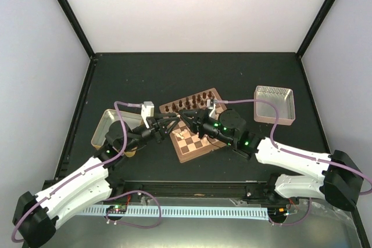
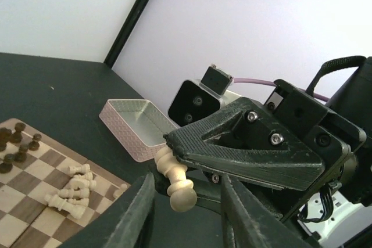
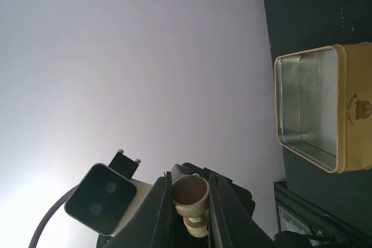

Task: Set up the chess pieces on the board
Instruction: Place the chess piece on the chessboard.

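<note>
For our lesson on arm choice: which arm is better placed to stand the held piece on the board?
Probably right: the right gripper clamps the cream piece; the left gripper merely flanks it, open.

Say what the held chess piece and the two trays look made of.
Chess piece: likely wood, matte cream, turned profile. Yellow tray: metal tin, mirror-bright inside, printed yellow outside. Pink tray: unclear, plastic or painted metal, ribbed matte walls.

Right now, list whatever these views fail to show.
Top view: piece partly hidden under the right pincer; board centre covered.
Right wrist: piece seen base-on, kind unclear; board out of frame.
Left wrist: board cut by the left edge; dark pieces too small to name.
</note>
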Action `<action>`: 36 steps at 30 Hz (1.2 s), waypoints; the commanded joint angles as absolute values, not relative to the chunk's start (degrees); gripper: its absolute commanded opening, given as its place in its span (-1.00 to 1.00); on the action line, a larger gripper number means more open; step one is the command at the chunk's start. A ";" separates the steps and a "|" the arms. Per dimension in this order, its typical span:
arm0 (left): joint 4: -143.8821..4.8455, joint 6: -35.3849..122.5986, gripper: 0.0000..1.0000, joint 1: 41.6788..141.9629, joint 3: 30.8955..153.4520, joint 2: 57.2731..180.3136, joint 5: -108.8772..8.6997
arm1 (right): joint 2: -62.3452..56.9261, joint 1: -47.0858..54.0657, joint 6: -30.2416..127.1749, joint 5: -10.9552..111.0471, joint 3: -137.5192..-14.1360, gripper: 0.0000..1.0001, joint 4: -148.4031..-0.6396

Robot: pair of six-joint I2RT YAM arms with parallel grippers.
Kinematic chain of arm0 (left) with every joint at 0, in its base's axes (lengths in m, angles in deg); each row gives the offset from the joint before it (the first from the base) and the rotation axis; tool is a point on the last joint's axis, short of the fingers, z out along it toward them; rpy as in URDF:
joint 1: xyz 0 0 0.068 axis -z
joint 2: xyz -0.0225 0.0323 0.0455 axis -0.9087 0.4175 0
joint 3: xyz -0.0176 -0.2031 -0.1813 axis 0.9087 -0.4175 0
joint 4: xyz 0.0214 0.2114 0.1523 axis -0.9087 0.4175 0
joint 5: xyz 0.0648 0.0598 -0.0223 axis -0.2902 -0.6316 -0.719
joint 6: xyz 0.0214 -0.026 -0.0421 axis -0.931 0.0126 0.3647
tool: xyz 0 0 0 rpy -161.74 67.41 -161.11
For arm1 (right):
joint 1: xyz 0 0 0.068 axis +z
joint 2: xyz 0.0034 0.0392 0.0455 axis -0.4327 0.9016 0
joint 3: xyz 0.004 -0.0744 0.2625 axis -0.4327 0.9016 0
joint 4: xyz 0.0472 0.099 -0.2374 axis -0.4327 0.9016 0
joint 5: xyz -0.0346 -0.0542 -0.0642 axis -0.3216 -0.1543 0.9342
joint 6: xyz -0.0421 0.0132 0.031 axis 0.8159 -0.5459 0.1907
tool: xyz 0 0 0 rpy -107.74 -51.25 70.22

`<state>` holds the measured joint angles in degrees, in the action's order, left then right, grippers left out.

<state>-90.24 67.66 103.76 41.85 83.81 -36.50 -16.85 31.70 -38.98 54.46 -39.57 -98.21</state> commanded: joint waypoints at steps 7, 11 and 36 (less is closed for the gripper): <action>-93.16 65.51 -0.47 105.30 44.30 86.42 -35.12 | -18.09 30.53 -40.81 53.69 -38.49 -0.91 -101.13; -92.30 64.27 -0.75 105.36 45.10 86.54 -35.90 | -17.78 30.31 -39.76 52.79 -38.86 -0.91 -100.96; -28.20 52.23 -0.97 106.55 74.33 113.77 -32.93 | -41.17 10.55 5.21 69.13 -37.96 0.24 -55.58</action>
<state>-43.36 55.32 105.29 68.25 106.15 -36.02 -38.12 11.22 -3.50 60.12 -38.85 -64.70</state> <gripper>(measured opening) 0.057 0.616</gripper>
